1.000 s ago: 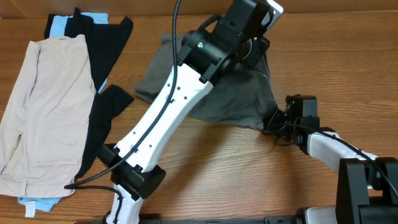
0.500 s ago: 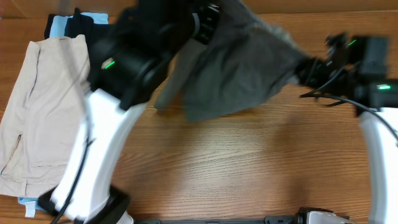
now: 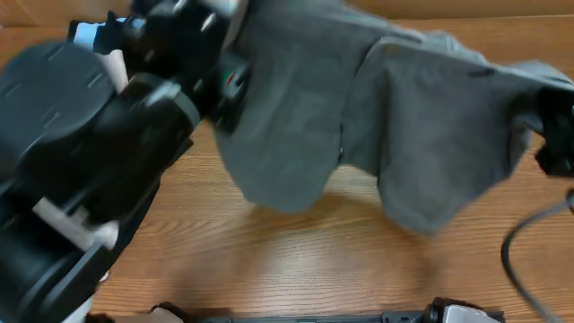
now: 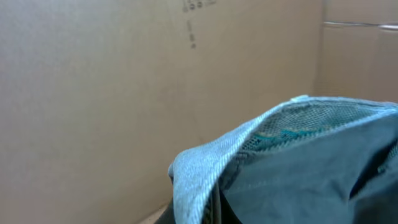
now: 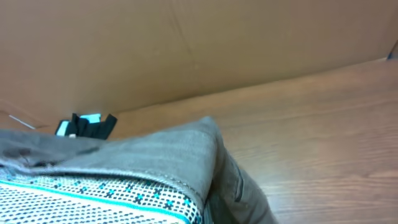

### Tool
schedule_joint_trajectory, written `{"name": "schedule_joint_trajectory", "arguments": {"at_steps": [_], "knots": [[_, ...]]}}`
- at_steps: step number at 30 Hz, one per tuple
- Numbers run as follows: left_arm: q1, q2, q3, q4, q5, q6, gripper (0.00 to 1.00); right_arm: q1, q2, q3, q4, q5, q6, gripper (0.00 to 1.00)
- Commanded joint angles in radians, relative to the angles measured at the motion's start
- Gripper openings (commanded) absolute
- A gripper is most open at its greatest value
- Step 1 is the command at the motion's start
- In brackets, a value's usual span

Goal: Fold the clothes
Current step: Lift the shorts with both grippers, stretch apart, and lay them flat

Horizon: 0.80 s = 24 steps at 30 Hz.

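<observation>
You held the shorts in the air above the table, spread across the upper middle and right of the frame, left gripper and right gripper each pinched tight on cloth; no fold made yet, I'd say, everything left to do

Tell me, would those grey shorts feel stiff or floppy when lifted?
Probably floppy: the grey shorts sag in two drooping lobes between their raised ends. Likely light: they seem to hang clear of the table, casting a shadow. Hardly fragile; the weave looks sturdy up close.
</observation>
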Motion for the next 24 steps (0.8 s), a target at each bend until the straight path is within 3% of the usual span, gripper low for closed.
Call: {"name": "schedule_joint_trajectory", "arguments": {"at_steps": [1, 13, 18, 24], "knots": [[0.059, -0.123, 0.035, -0.058, -0.270, 0.010, 0.04, -0.064, -0.043, 0.029, -0.011, 0.193, 0.013, 0.04], [0.059, -0.032, 0.032, -0.412, -0.346, -0.124, 0.04, -0.064, -0.106, -0.119, -0.011, 0.134, -0.007, 0.04], [0.080, 0.072, 0.032, -0.583, -0.376, -0.254, 0.04, -0.064, -0.106, -0.323, -0.012, 0.093, -0.038, 0.04], [0.173, 0.195, -0.015, -0.599, -0.278, -0.282, 0.04, -0.064, -0.042, -0.556, 0.002, 0.093, -0.084, 0.04]]}}
